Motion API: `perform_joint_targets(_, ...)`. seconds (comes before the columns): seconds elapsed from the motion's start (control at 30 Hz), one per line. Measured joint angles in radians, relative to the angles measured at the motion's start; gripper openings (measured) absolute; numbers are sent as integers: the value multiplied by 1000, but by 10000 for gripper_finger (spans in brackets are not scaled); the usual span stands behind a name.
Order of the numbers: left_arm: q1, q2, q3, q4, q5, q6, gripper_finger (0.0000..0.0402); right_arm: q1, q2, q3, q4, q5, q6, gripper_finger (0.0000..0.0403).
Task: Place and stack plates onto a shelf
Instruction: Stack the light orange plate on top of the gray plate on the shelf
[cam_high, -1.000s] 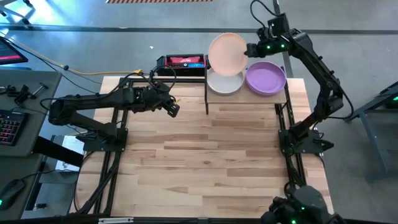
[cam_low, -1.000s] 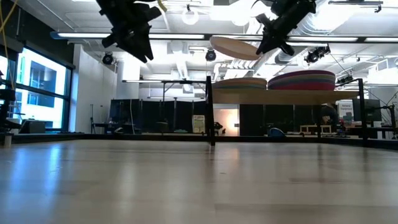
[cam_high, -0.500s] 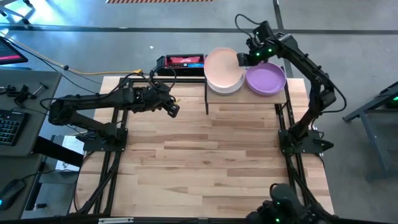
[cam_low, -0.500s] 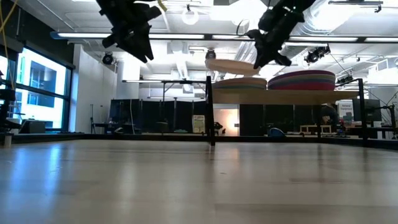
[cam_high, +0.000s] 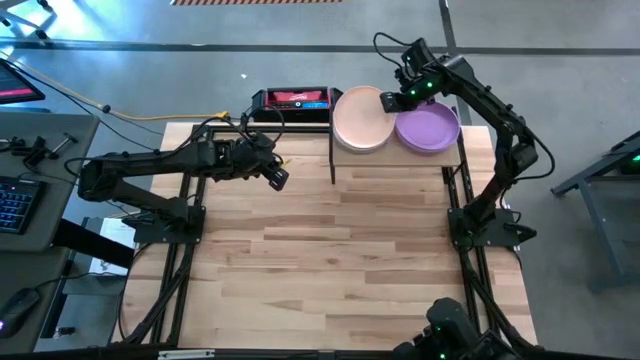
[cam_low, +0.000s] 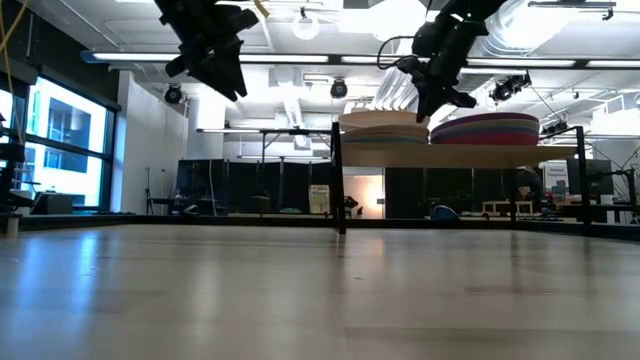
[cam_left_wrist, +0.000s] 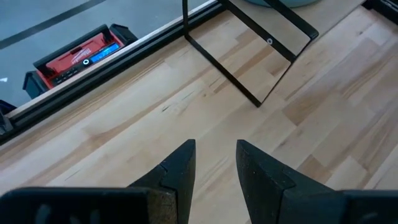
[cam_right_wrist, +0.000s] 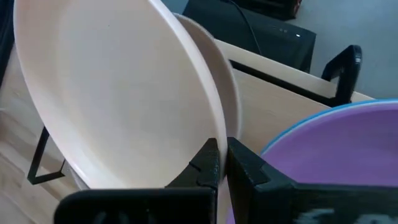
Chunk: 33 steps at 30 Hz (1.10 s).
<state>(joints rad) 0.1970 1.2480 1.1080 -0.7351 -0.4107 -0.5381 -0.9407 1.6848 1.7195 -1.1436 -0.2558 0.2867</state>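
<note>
Now your right gripper (cam_high: 388, 97), pinching the peach plate's (cam_high: 360, 116) rim, has lowered it onto the shelf's (cam_low: 460, 154) left stack; release comes next, while the left gripper (cam_high: 281, 178) idles spread above the table

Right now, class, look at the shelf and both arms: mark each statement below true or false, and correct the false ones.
1. The right gripper grips the peach plate's rim. True.
2. The purple plate lies on the tabletop. False: it tops the right stack on the shelf.
3. The left gripper holds a plate. False: it hangs empty, jaws apart, over the table.
4. The peach plate sits over the left stack on the shelf. True.
5. The red case stands on the shelf. False: it lies beyond the table's far edge.
</note>
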Motion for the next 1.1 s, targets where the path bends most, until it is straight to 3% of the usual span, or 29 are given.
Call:
perform_joint_targets(0.33, 0, 0, 0, -1, 0, 0, 103, 31, 0, 0, 4, 54, -11, 0)
perform_joint_targets(1.1, 0, -1, 0, 0, 36, 0, 103, 38, 0, 0, 1, 43, -26, 1)
